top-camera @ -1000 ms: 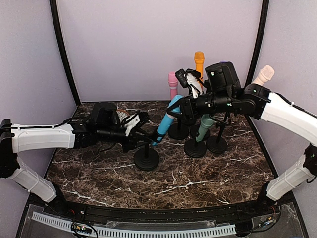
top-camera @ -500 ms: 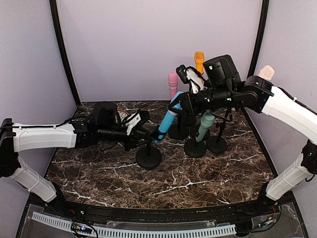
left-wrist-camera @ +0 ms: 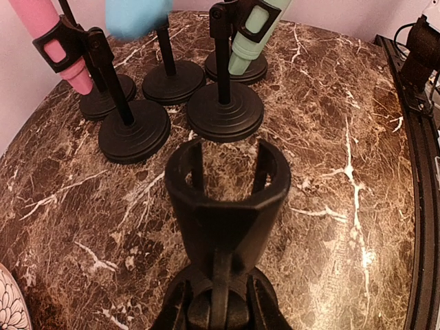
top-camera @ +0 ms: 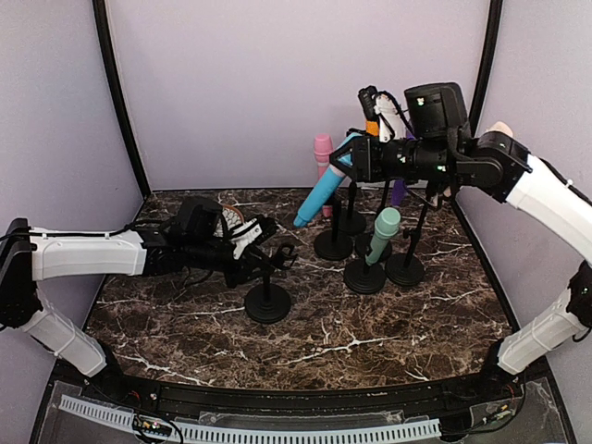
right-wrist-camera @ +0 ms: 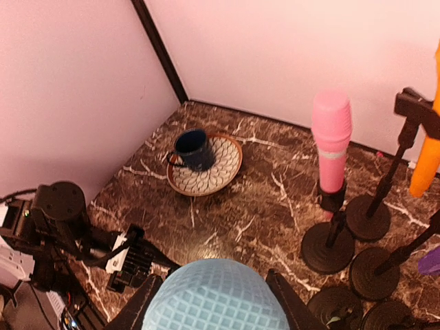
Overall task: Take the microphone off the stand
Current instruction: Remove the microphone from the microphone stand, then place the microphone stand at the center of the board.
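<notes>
When viewed from above: sky-blue handheld microphone point(top-camera: 319, 194) clamped in right gripper point(top-camera: 353, 162), aloft, clear of black round-based stand point(top-camera: 268, 303); left gripper point(top-camera: 268, 252) closed on that stand's top. At left wrist: bare black ring clip point(left-wrist-camera: 225, 182) (pink microphone point(left-wrist-camera: 42, 20) and mint microphone point(left-wrist-camera: 249, 41) seated in clips beyond). At right wrist: dark blue mug point(right-wrist-camera: 192, 148) resting on patterned plate point(right-wrist-camera: 223, 168).

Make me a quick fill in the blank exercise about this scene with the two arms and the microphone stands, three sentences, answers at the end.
1. The right gripper holds the ____ microphone in the air.
2. The left gripper grips a stand whose clip is ____.
3. The mug sits on a plate on the ____ arm's side.
Answers: blue; empty; left.
</notes>
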`<state>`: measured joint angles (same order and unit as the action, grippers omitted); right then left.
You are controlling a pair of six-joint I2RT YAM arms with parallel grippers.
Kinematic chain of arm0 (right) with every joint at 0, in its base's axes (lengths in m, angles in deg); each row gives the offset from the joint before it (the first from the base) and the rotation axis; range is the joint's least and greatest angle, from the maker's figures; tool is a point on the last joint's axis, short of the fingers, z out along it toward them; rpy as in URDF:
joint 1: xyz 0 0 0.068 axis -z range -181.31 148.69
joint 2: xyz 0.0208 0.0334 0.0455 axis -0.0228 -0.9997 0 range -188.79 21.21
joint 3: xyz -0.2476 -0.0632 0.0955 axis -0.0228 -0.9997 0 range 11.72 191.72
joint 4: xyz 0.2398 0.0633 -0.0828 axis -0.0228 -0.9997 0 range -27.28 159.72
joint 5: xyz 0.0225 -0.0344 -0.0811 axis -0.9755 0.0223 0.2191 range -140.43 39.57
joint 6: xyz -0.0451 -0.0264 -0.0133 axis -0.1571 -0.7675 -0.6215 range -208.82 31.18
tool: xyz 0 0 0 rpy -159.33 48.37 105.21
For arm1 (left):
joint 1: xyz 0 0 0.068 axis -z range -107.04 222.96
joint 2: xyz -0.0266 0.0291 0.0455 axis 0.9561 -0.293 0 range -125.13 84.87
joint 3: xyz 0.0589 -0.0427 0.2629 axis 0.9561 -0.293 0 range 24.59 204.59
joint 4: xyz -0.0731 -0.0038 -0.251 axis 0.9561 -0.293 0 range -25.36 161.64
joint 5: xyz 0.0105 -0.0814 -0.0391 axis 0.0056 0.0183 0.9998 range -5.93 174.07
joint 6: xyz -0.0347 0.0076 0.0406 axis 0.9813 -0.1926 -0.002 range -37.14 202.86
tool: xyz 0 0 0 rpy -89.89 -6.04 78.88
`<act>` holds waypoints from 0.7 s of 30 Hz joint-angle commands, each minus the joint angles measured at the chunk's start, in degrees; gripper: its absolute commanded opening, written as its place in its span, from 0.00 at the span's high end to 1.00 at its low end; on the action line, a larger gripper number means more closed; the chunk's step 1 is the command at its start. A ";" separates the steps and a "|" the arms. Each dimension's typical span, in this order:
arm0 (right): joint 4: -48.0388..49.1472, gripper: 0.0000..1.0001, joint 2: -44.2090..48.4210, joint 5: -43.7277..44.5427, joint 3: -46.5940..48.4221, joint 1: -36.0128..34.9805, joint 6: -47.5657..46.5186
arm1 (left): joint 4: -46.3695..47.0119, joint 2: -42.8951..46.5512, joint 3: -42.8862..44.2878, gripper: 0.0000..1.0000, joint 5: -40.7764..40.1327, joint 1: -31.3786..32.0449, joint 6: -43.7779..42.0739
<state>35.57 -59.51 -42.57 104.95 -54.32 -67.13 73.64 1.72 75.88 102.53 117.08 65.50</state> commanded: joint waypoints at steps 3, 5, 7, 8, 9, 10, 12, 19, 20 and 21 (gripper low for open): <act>9.48 0.58 3.94 -1.99 0.21 0.72 -2.55 | -7.38 -0.32 -1.10 1.00 -1.25 0.21 -1.00; 10.21 0.58 4.23 -3.97 -0.34 0.72 -3.23 | -7.36 -0.33 -1.05 1.00 -1.31 0.25 -1.00; 11.05 0.58 4.57 -5.37 -0.92 0.68 -3.41 | -7.41 -0.26 -1.03 1.00 -1.38 0.25 -1.00; 11.58 0.58 4.87 -5.70 -1.21 0.69 -3.57 | -7.38 -0.26 -1.02 1.00 -1.47 0.26 -1.00; 12.17 0.58 5.36 -5.96 -1.59 0.72 -3.58 | -7.32 -0.30 -1.02 1.00 -1.48 0.26 -1.00; 12.97 0.58 5.82 -5.98 -2.03 0.72 -3.54 | -7.21 -0.24 -1.01 1.00 -1.49 0.31 -0.72; 13.83 0.58 6.52 -6.02 -2.70 0.72 -3.67 | -6.92 -0.05 -0.92 1.00 -2.13 0.27 -0.10; 14.95 0.57 7.75 -6.39 -3.36 0.72 -3.70 | -4.10 1.86 -0.52 1.00 -6.18 -4.09 5.62; 15.19 0.57 7.82 -6.55 -3.44 0.72 -3.78 | -3.47 2.08 -0.56 1.00 -5.90 -6.29 6.13; 15.37 0.57 7.83 -6.66 -3.53 0.72 -3.77 | -3.04 2.48 -0.52 1.00 -5.70 -7.63 6.95</act>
<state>45.65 -53.53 -48.12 101.67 -53.51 -70.34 71.97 2.39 75.92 100.47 115.18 69.65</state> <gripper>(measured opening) 0.459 0.247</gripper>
